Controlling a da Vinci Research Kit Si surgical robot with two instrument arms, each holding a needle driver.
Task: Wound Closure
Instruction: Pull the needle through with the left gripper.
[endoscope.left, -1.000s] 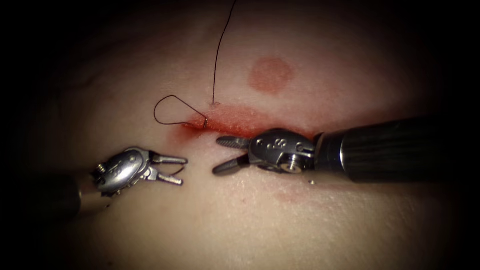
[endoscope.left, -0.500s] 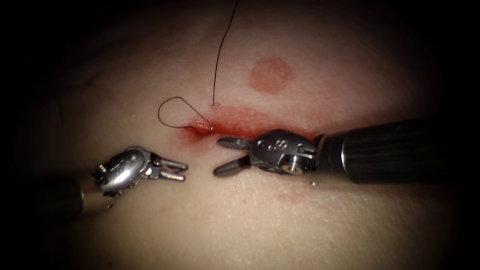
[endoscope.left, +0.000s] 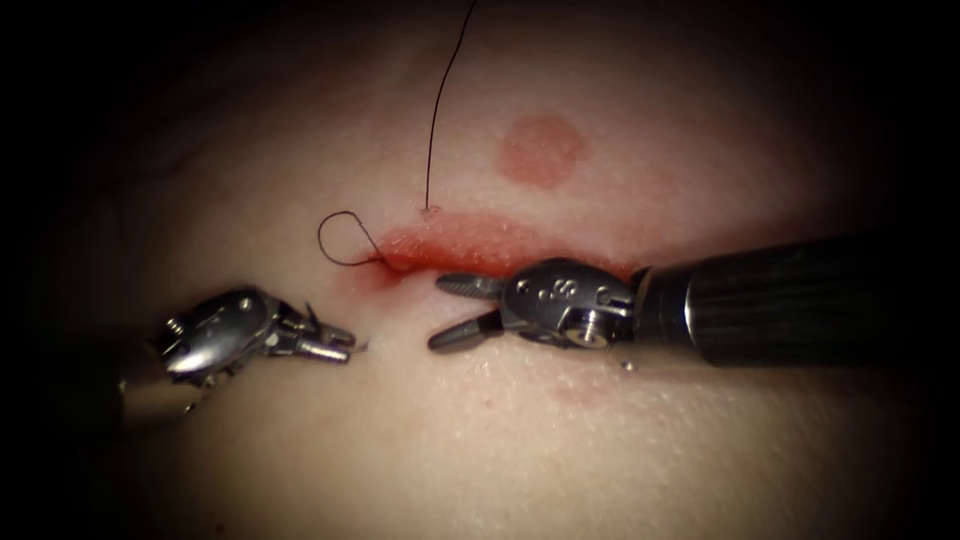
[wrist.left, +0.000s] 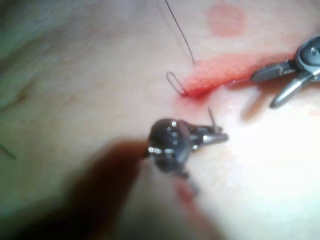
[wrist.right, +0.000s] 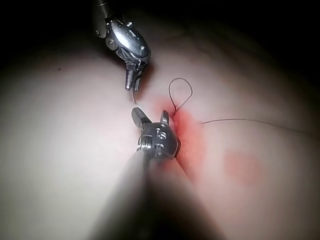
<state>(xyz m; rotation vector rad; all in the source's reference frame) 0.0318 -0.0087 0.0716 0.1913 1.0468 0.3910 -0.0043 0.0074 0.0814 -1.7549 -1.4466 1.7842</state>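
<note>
My left tool (endoscope.left: 335, 345) lies on the tissue (endoscope.left: 520, 440) below and left of the cut (endoscope.left: 470, 250), its jaws shut on the curved needle (wrist.left: 212, 118). The needle is out of the tissue, and a short part sticks up from the jaws. Dark thread forms a small loop (endoscope.left: 338, 240) at the cut's left end. A long strand (endoscope.left: 432, 130) rises from a point just above the cut. My right tool (endoscope.left: 440, 312) sits just below the cut with its jaws open and nothing in them. In the right wrist view both tools face each other, bottom (wrist.right: 149, 114) and top (wrist.right: 131, 82).
Red fluid (endoscope.left: 450, 243) stains the cut's edges. A round red mark (endoscope.left: 541, 150) lies on the tissue above and right of the cut. The right tool's dark shaft (endoscope.left: 790, 300) runs off to the right.
My left tool has moved left and slightly down with the needle, its jaws closing. The thread loop at the cut's left end has shrunk. The right tool has stayed in place.
</note>
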